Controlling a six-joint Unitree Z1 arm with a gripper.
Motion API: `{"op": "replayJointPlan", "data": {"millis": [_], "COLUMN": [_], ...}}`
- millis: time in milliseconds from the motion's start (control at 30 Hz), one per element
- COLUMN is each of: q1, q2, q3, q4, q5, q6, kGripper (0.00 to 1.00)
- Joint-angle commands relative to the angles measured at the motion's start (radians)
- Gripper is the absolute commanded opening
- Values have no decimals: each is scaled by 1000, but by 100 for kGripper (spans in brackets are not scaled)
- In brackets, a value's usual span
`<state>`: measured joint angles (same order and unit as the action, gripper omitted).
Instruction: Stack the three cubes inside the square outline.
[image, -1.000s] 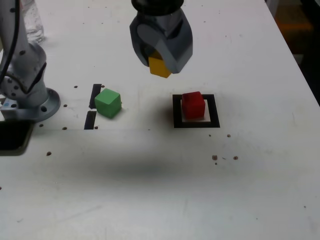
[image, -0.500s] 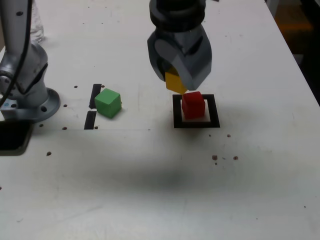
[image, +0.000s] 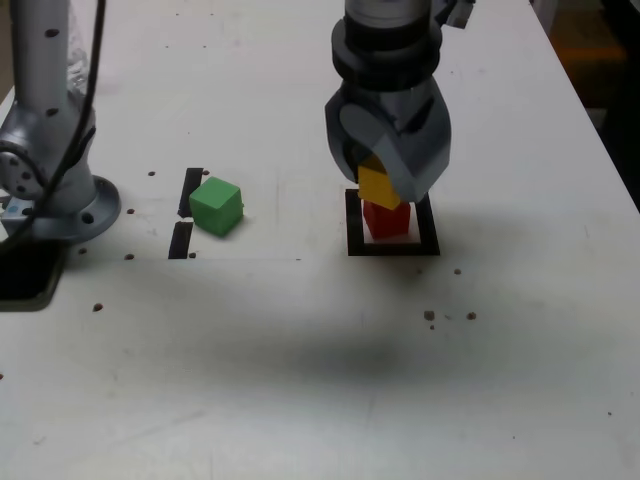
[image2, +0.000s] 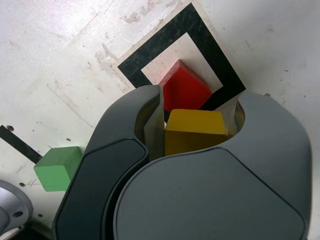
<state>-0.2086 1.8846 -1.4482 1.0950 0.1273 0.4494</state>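
Observation:
The red cube (image: 390, 220) (image2: 184, 90) sits inside the black square outline (image: 352, 243) (image2: 170, 36) on the white table. My gripper (image: 378, 183) (image2: 194, 131) is shut on the yellow cube (image: 377, 186) (image2: 194, 131), which hangs just above the red cube and slightly tilted. Whether the two cubes touch cannot be told. The green cube (image: 216, 205) (image2: 56, 168) rests on the table toward the exterior view's left, well apart from the outline.
Two short black strips (image: 187, 212) lie beside the green cube. The arm's grey base (image: 55, 190) stands at the exterior view's left edge, with a dark object (image: 25, 272) in front of it. Small dark specks (image: 430, 316) dot the table.
My gripper has carried the yellow cube to the exterior view's right and downward, from above the table's middle to just over the red cube. The green and red cubes have not moved.

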Motion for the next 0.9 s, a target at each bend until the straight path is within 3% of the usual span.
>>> {"op": "replayJointPlan", "data": {"millis": [0, 400, 867], "q1": [-2, 8, 8], "q2": [9, 18, 19], "q3": [-5, 23, 28], "q4": [-3, -5, -13], "q5": [4, 24, 28], "q6": [0, -9, -12], "kGripper": [17, 23, 42]}}
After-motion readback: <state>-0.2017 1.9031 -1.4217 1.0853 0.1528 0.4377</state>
